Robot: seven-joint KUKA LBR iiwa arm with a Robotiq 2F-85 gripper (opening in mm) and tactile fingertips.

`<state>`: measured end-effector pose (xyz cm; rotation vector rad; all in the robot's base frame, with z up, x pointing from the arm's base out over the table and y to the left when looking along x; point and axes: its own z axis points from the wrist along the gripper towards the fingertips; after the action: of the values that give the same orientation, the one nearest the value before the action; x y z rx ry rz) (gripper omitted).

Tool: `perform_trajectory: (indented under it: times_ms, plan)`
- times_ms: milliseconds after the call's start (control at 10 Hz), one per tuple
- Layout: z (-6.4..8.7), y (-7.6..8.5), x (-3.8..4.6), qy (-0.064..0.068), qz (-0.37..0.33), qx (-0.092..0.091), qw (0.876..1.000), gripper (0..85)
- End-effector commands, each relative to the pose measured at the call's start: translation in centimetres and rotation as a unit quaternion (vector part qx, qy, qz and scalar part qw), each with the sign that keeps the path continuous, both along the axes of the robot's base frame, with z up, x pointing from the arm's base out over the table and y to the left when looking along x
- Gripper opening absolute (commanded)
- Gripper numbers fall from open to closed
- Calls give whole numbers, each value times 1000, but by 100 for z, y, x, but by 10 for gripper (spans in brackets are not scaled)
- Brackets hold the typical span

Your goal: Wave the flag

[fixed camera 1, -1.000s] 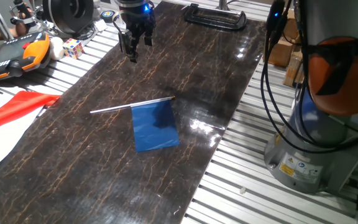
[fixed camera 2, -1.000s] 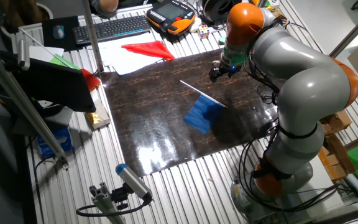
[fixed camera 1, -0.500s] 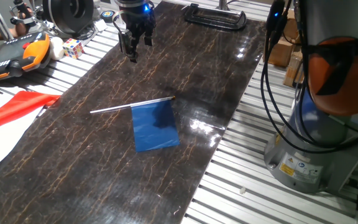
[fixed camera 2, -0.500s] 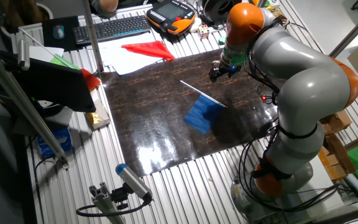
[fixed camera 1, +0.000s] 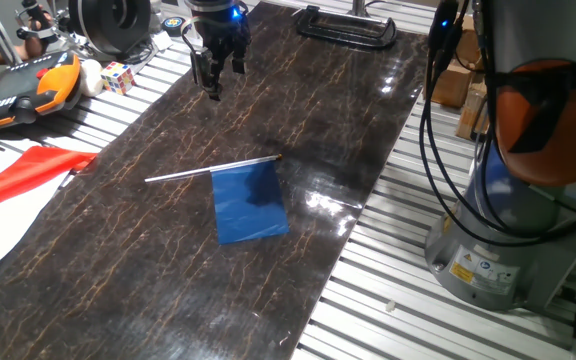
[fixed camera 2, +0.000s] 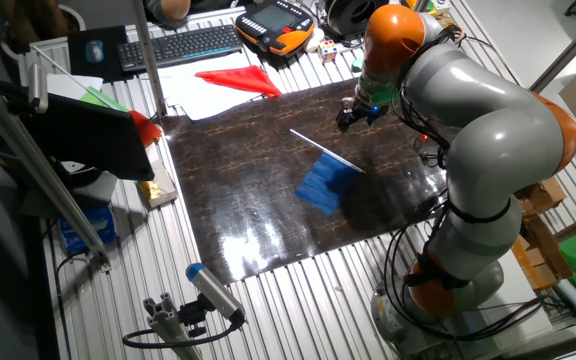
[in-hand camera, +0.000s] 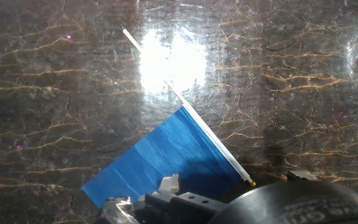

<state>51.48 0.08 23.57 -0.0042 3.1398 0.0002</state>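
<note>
One fixed view. Dark brown marble-patterned mat [fixed camera 1: 298,110] laid over a ribbed aluminium table [fixed camera 1: 408,290]. Small blue rectangular flag on a thin silver stick [fixed camera 1: 246,200] lies flat near the mat's middle, the stick along the sheet's far edge and reaching out to the left. Black two-finger gripper [fixed camera 1: 214,72] hangs above the far end of the mat, well apart from the flag and holding nothing; fingers point down, wide open. Larger red and white sheet [fixed camera 1: 13,190] lies at the left edge, off the mat. Orange and black handheld pendant [fixed camera 1: 23,88] and multicoloured puzzle cube [fixed camera 1: 117,76] sit beyond it.

The other fixed view. Grey and orange jointed arm [fixed camera 2: 468,140] arches over the mat, its gripper [fixed camera 2: 353,116] near the far corner. Flag [fixed camera 2: 320,182] lies mid-mat, clear of the gripper. Black keyboard [fixed camera 2: 183,45] stands behind the red and white sheet [fixed camera 2: 230,82].

Hand view. Flag [in-hand camera: 166,155] seen from above, flat on the glossy mat [in-hand camera: 303,93], stick running diagonally from upper left to lower right. Finger opening not readable here.
</note>
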Motion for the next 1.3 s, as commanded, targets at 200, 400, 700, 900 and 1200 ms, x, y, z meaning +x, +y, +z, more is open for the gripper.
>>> perform_trajectory:
  times_ms: [200,400,700,900,1200]
  plan:
    - [2,-1,2,143,210,-35,967,10]
    - [2,-1,1,143,210,-35,967,10]
    - [2,-1,1,142,210,-35,967,10]
    - [2,0,1,142,210,-35,967,10]
    - [2,0,0,141,210,-35,967,10]
